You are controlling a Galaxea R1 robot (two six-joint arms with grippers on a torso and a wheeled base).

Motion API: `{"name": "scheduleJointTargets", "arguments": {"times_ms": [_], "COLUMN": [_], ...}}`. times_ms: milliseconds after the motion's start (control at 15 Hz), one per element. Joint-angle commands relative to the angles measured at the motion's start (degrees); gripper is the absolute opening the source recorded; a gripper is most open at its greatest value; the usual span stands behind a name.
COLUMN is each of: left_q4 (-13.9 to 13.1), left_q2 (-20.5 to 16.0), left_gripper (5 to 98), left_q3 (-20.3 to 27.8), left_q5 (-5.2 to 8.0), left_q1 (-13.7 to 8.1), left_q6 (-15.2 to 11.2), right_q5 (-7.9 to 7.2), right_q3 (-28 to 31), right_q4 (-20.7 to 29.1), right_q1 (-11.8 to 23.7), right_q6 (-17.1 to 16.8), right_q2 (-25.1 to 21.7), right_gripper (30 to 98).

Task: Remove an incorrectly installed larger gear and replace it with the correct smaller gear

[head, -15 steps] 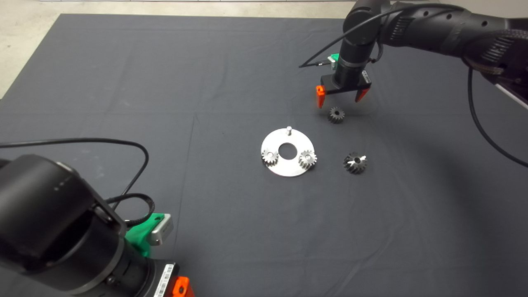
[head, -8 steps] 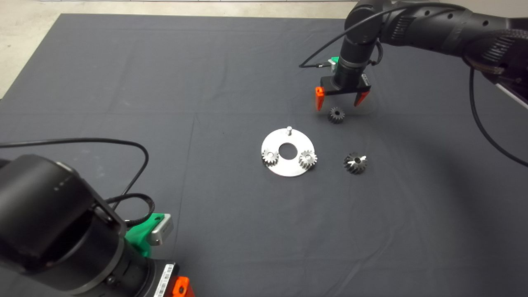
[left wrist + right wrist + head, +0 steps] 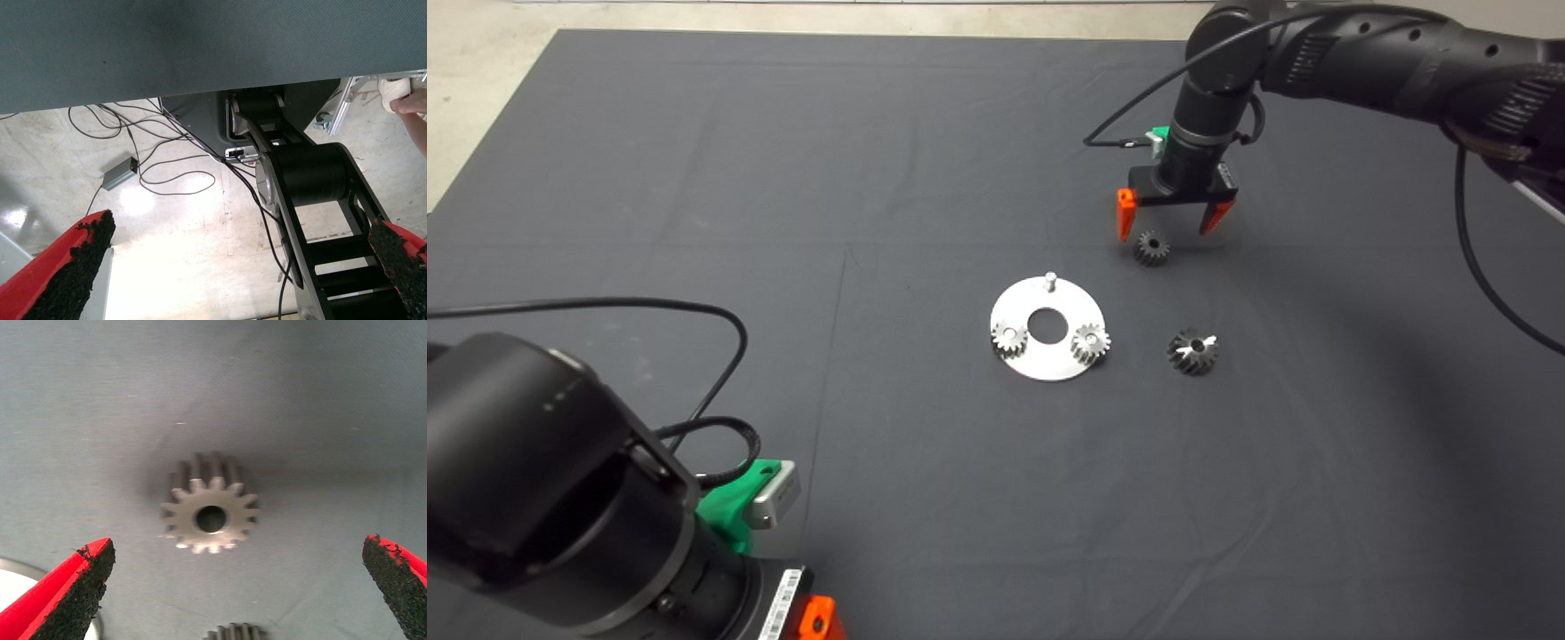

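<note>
The smaller gear (image 3: 1152, 248) lies flat and loose on the mat, just behind and right of the round metal plate (image 3: 1040, 364). My right gripper (image 3: 1170, 220) hovers right over it, open, with one finger on each side. In the right wrist view the gear (image 3: 211, 515) lies between the wide-apart fingers of the gripper (image 3: 237, 547). The larger gear (image 3: 1192, 349), with bright star cuts, lies on the mat right of the plate. The plate carries two small gears (image 3: 1008, 338) (image 3: 1090, 341) and a bare pin (image 3: 1051, 280). My left gripper (image 3: 818, 618) is parked at the lower left.
The left wrist view shows the open left gripper (image 3: 238, 223) above the floor, with cables (image 3: 173, 180), the robot's base and a person's leg (image 3: 408, 100). The right wrist view shows the plate's rim (image 3: 10, 583) and another gear's teeth (image 3: 233, 632) at the edge.
My right gripper has moved slightly right and lower, so its fingers now flank the smaller gear more closely. The gears, the plate and the left arm have not moved.
</note>
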Motion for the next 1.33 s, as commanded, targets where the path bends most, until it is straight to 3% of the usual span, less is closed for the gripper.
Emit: {"name": "scheduleJointTargets", "arguments": {"times_ms": [0, 133, 400, 1000, 1267], "left_q4": [-1.09, -1.09, -1.09, -1.09, -1.09], "left_q2": [0.00, 0.00, 0.00, 0.00, 0.00], "left_gripper": [98.1, 98.1, 98.1, 98.1, 98.1], "left_q3": [0.68, 0.68, 0.68, 0.68, 0.68], "left_q5": [-0.05, -0.05, -0.05, -0.05, -0.05], "left_q1": [-0.26, -0.26, -0.26, -0.26, -0.26], "left_q6": [-0.19, -0.19, -0.19, -0.19, -0.19], "right_q5": [-1.34, 0.93, 3.58, 3.76, 5.34], "right_q3": [0.53, 0.53, 1.19, 3.52, 3.52], "right_q4": [2.32, 2.41, 2.50, 2.32, 2.32], "right_q1": [1.58, 1.50, 1.32, 0.09, -0.88], "right_q6": [-0.25, -0.25, -0.93, -4.29, -5.96], "right_q2": [-1.59, -1.59, -1.18, -1.51, -1.59], "right_gripper": [98.0, 98.0, 98.0, 98.0, 98.0]}}
